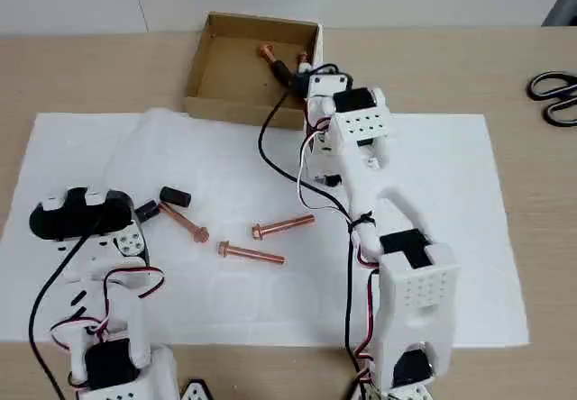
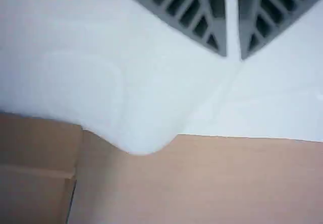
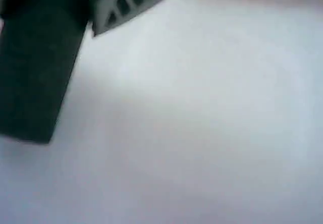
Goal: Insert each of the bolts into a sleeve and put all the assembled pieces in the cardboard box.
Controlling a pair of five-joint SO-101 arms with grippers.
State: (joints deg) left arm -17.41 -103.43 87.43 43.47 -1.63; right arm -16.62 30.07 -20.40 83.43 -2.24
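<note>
**Showing bolts, sleeves and the cardboard box between two arms**

Two bare copper bolts lie near the middle of the white sheet (image 1: 433,175): an upper bolt (image 1: 284,225) and a lower bolt (image 1: 251,253), close together and roughly parallel. To their left a third bolt (image 1: 185,222) lies slanted, with a black sleeve (image 1: 146,210) at its far end. A loose sleeve (image 1: 175,196) lies just beside that one.

The cardboard box (image 1: 234,110) stands at the far edge of the sheet. Inside it, a bolt head (image 1: 268,53) meets a dark sleeve (image 1: 283,72), and a second bolt head (image 1: 303,59) shows just beside them.

The right gripper (image 1: 299,74) is low over the sheet, just in front of the box's right side; whether it is open or closed cannot be told. Its wrist view shows a dark cylinder (image 3: 35,62) close up over the sheet.

The left gripper (image 2: 233,52) hangs above a corner of the sheet, closed to a thin slit and gripping nothing. Scissors (image 1: 554,94) lie on the table (image 1: 90,67), well apart at the far right.
</note>
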